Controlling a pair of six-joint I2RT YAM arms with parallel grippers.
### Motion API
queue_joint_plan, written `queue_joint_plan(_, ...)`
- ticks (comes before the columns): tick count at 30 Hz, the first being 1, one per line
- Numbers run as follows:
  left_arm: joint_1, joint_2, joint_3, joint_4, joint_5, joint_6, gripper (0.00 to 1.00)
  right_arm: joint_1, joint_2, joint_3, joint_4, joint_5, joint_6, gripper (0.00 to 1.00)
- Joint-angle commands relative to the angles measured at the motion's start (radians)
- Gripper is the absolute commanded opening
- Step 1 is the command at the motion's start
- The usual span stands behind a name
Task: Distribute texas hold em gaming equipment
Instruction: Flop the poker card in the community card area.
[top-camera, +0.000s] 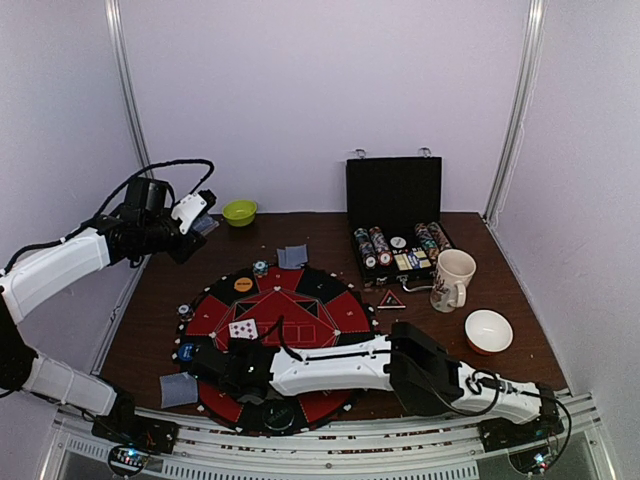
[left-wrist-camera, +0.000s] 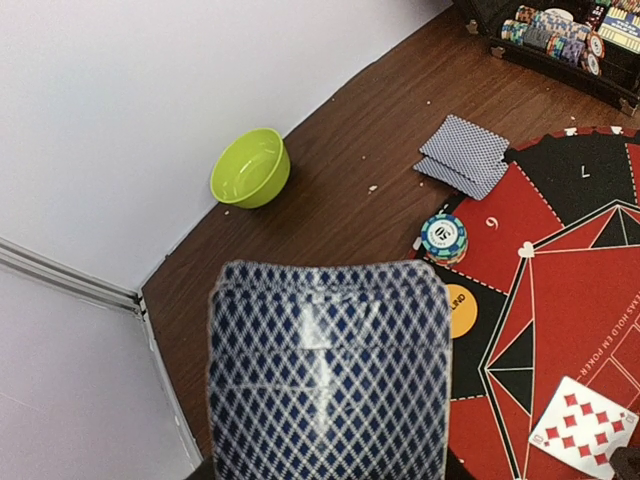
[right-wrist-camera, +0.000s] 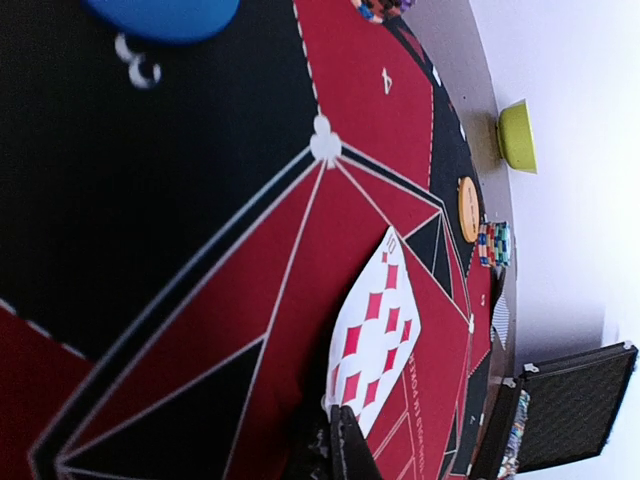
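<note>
A deck of blue-backed playing cards (left-wrist-camera: 328, 370) fills the near part of the left wrist view. My left gripper (top-camera: 197, 217) is shut on it, raised over the table's far left; its fingers are hidden behind the deck. My right gripper (right-wrist-camera: 340, 432) is shut on the near corner of a face-up ten of diamonds (right-wrist-camera: 377, 330), tilted just above the red-black round mat (top-camera: 300, 318). On the mat's rim are an orange disc (top-camera: 243, 284), a blue disc (top-camera: 185, 352) and a striped chip stack (top-camera: 260, 268). Face-down cards (top-camera: 292, 256) lie at the mat's far edge, and more (top-camera: 178, 390) at the front left.
An open black case (top-camera: 395, 195) holding rows of chips stands at the back right. A small red-black triangle (top-camera: 390, 299), a white mug (top-camera: 453, 280) and a white and orange bowl (top-camera: 488, 331) sit right of the mat. A green bowl (top-camera: 239, 212) is by the back wall.
</note>
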Motion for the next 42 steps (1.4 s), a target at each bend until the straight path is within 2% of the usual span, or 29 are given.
queue_joint_plan(1,0.007,-0.031,0.008,0.056,0.022,-0.008,0.41,-0.011,0.002,0.063,-0.015,-0.185,0.153,0.00)
queue_joint_plan(4,0.007,-0.033,0.008,0.056,0.026,-0.007,0.41,-0.034,0.000,0.073,0.022,-0.329,0.272,0.00)
queue_joint_plan(8,0.008,-0.034,0.008,0.056,0.025,-0.006,0.41,-0.057,0.027,0.099,0.028,-0.387,0.333,0.00)
queue_joint_plan(14,0.007,-0.040,0.007,0.055,0.033,-0.006,0.41,-0.076,0.058,0.134,0.049,-0.395,0.373,0.00)
queue_joint_plan(19,0.007,-0.039,0.007,0.055,0.036,-0.006,0.41,-0.072,0.054,0.143,0.009,-0.329,0.488,0.00)
queue_joint_plan(29,0.025,-0.059,0.006,0.057,0.052,-0.006,0.41,-0.044,0.055,0.132,0.034,-0.342,0.639,0.00)
queue_joint_plan(34,0.026,-0.052,0.007,0.056,0.065,-0.006,0.41,-0.051,0.058,0.121,0.100,-0.331,0.658,0.00)
queue_joint_plan(42,0.028,-0.045,0.010,0.057,0.074,-0.006,0.41,-0.079,0.076,0.121,0.107,-0.325,0.660,0.00)
